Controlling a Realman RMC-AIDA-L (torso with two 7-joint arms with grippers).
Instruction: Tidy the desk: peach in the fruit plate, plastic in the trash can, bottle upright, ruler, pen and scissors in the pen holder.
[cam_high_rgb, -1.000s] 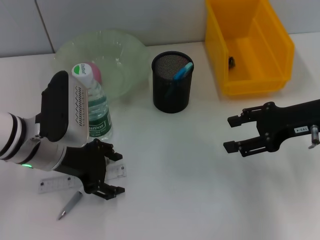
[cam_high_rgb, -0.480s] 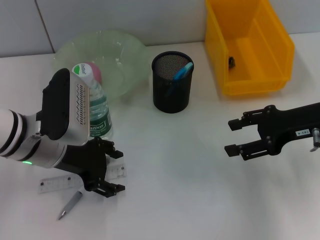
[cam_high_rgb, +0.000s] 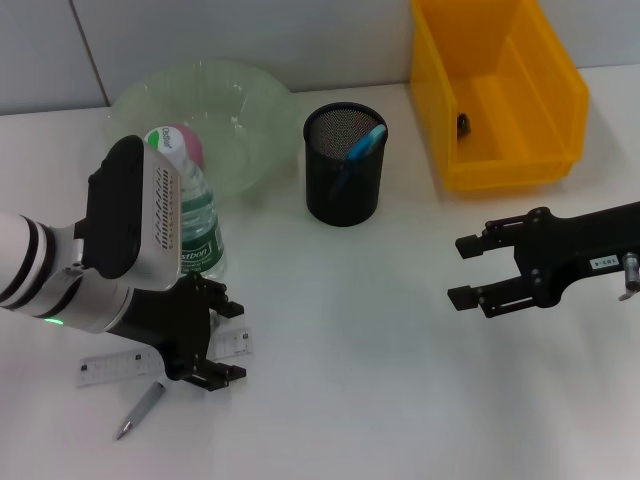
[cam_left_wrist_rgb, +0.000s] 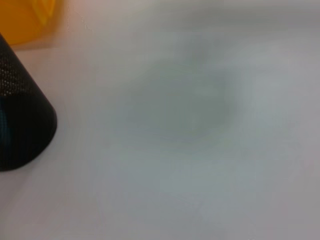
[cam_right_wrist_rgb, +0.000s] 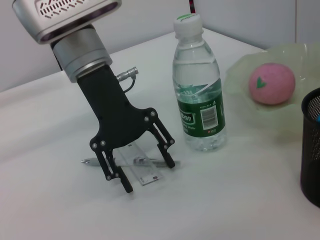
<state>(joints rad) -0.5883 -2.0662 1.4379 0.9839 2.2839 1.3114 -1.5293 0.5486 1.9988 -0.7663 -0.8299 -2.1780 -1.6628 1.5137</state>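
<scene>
Spanning the white desk, the left gripper straddles the ruler wide open beside the bottle; right gripper open too.

Little legible text

The bottle has a green label with white lettering, too small to read; its green-and-white cap bears an unreadable word. The right gripper arm carries a white tag, illegible.

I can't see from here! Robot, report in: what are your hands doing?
Left gripper open, jaws straddling the clear ruler. Right gripper open, idle above the table. Pen lies under the ruler; water bottle upright close by.
</scene>
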